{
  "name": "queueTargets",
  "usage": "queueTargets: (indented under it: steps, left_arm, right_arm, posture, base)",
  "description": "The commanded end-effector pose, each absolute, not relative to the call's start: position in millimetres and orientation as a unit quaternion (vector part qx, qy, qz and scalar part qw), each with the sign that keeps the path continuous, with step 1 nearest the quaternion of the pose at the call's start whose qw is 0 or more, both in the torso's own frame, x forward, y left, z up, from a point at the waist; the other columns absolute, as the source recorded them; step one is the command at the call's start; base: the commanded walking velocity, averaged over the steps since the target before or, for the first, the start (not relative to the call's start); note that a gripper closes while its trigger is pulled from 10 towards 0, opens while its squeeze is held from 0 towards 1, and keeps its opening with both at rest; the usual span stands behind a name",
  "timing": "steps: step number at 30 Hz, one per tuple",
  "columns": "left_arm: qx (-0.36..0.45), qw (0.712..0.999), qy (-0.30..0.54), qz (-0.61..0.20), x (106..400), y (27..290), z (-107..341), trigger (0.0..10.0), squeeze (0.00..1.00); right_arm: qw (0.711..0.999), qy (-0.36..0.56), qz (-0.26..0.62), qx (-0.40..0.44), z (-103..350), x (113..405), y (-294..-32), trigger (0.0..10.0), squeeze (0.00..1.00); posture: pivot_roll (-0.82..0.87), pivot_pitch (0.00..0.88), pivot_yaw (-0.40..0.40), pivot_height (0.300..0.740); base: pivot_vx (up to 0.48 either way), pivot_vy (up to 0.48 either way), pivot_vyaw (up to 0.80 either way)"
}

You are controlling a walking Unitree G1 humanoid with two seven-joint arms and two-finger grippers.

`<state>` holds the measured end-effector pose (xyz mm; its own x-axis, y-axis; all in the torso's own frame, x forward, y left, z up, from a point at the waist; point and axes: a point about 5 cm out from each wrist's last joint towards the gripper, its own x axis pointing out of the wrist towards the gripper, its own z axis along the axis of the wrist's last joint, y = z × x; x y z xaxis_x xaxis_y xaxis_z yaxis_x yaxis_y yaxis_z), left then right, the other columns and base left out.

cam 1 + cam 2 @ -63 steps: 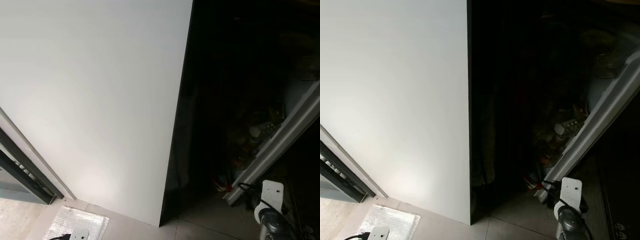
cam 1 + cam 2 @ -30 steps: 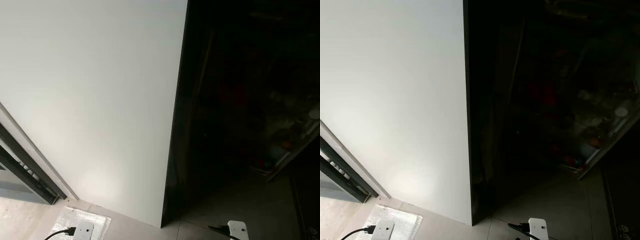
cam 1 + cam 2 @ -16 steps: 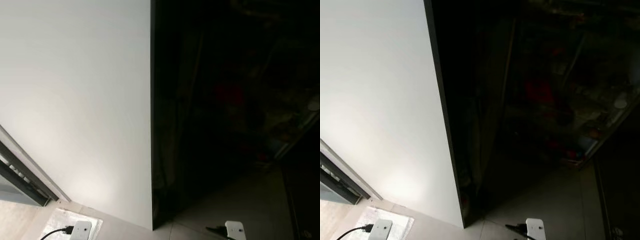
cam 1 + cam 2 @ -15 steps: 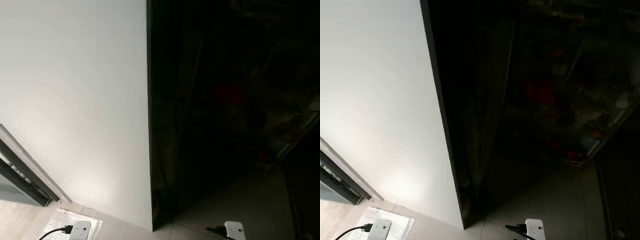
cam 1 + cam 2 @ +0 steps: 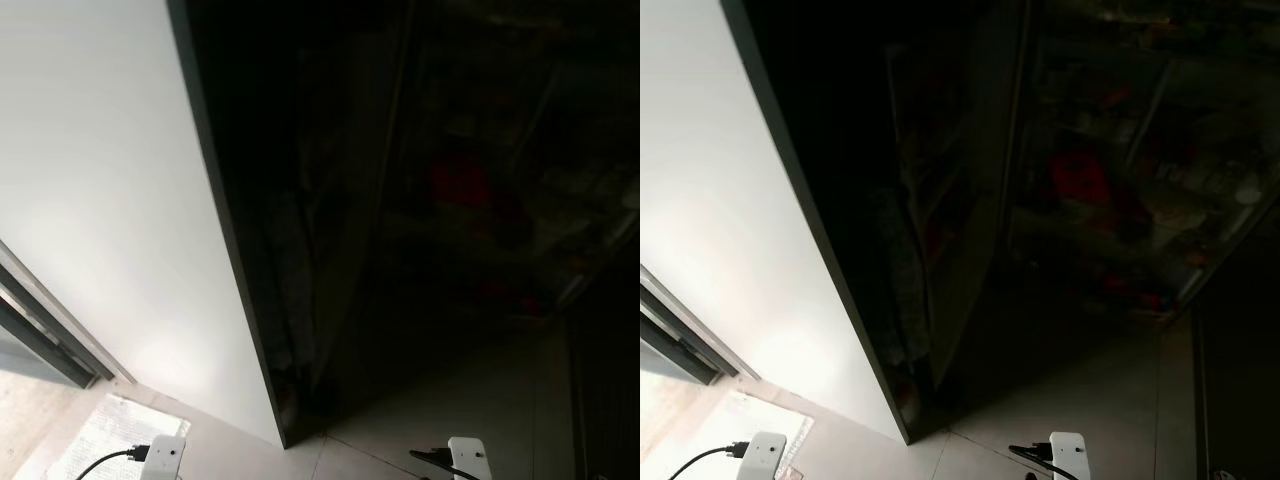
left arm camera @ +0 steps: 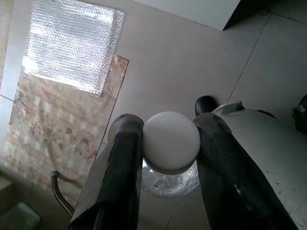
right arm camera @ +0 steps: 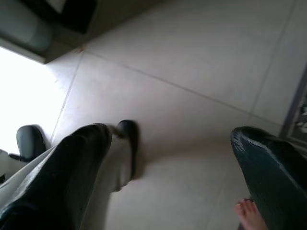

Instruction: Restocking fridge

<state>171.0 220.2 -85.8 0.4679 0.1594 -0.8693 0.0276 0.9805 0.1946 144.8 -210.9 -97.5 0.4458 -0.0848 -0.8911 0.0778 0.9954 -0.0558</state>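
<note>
Down low, the left gripper (image 6: 165,143) hangs over the tiled floor (image 6: 182,62), its 2 black fingers (image 6: 122,163) clamped on the white ribbed cap of a clear bottle (image 6: 171,143). The right gripper (image 7: 172,158) hangs idle, fingers spread wide, a person's bare toes (image 7: 249,213) just beside 1 finger. Ahead, the fridge's white side panel (image 5: 90,200) stands left, and beyond it the open fridge interior (image 5: 1110,190) is dark, shelves of blurred items barely readable.
</note>
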Motion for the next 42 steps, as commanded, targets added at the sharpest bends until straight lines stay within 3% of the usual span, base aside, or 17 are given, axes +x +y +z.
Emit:
queueTargets:
  steps: [1, 33, 42]
  left_arm:
    - [0.103, 0.845, 0.523, 0.046, 166.8, 230.1, -85.6, 10.0, 0.00]
    - [0.102, 0.844, 0.524, 0.046, 166.9, 230.1, -85.5, 10.0, 0.00]
    - [0.114, 0.841, 0.528, 0.036, 167.0, 229.5, -85.7, 10.0, 0.00]
  right_arm:
    - [0.851, 0.523, -0.039, -0.001, -97.6, 148.0, -203.7, 10.0, 0.00]
    - [0.848, 0.528, -0.032, -0.015, -98.0, 147.2, -204.1, 10.0, 0.00]
    - [0.844, 0.536, -0.016, -0.018, -98.6, 144.9, -205.1, 10.0, 0.00]
  posture:
    - [-0.11, 0.010, 0.011, 0.740]
    - [-0.11, 0.014, 0.008, 0.740]
    - [-0.10, 0.021, 0.001, 0.740]
  base:
    - [0.000, 0.000, 0.41]
    - [0.000, 0.000, 0.54]
    - [0.000, -0.340, 0.72]
